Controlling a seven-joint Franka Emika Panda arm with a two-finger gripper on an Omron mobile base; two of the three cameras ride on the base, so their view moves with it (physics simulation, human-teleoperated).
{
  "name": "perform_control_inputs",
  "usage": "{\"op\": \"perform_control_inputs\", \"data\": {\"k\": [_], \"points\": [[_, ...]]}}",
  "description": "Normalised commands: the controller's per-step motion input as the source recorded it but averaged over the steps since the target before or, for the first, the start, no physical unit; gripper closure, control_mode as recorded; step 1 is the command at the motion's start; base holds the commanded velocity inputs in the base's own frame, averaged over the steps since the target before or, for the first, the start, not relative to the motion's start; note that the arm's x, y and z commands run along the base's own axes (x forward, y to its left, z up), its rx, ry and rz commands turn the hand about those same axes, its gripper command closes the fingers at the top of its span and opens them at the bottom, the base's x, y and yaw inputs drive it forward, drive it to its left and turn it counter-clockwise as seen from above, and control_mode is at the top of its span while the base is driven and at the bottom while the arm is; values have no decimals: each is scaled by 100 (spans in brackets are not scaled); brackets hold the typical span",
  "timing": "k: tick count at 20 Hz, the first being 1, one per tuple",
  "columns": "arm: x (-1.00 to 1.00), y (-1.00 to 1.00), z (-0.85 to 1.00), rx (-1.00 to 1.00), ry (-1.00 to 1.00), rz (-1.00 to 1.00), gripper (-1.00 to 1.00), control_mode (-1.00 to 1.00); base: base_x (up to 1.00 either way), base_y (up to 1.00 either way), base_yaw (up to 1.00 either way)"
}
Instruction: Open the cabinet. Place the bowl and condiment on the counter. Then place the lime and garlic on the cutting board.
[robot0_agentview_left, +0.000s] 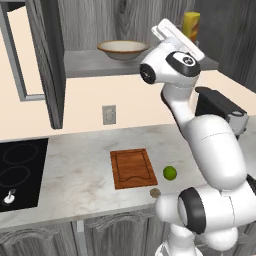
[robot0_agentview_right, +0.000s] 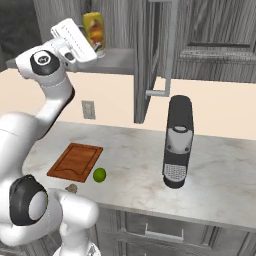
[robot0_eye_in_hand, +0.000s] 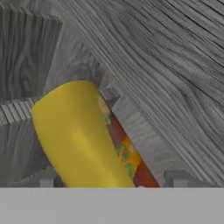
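Fingers: your two dark finger tips (robot0_eye_in_hand: 47, 181) stand wide apart at the bottom of the hand view, one each side of the small yellow cylindrical condiment bottle (robot0_eye_in_hand: 81, 140); nothing is gripped yet.
Gripper: the white hand (robot0_agentview_left: 176, 36) is raised to the shelf at upper centre-right of the left base view, just in front of the bottle.
Condiment: it stands on the shelf of the open dark grey wood-grain upper cabinet (robot0_agentview_left: 47, 65), at the upper right of the left base view and the upper left of the right base view.
Bowl: the wide cream-beige bowl with a brown rim (robot0_agentview_left: 122, 49) sits on the same shelf, left of the bottle.
Step in hand: you appear to be lining up to grasp the bottle. Keep it centred between the tips, push in until the body sits well between them, then close squarely on the round side so it does not twist out or tip.
Counter: the light marbled stone worktop (robot0_agentview_left: 80, 175) carries the reddish-brown grooved wooden cutting board (robot0_agentview_left: 133, 167); the glossy green lime (robot0_agentview_left: 169, 173) lies off the board to its right, and the small brownish garlic lump (robot0_agentview_left: 155, 192) lies off it just in front of its near edge.
Room: a black glass cooktop (robot0_agentview_left: 20, 172) is at lower left; a dark coffee machine (robot0_agentview_right: 178, 142) stands at centre right of the right base view.
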Motion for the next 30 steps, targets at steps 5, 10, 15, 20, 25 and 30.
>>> {"op": "perform_control_inputs", "data": {"k": [5, 10, 15, 20, 25, 30], "points": [[-100, 54, 8, 0, -20, -13, 100, -100, 0, 0, 0], [-100, 49, 2, 0, -8, -7, 100, -100, 0, 0, 0], [-100, 35, -21, -4, 0, 0, 100, -100, 0, 0, 0], [-75, 31, -45, -8, 6, 0, 100, -100, 0, 0, 0], [-12, 25, -59, -13, 21, 0, 100, -100, 0, 0, 0], [4, 55, -63, -30, 7, 0, 100, -100, 0, 0, 0]]}}
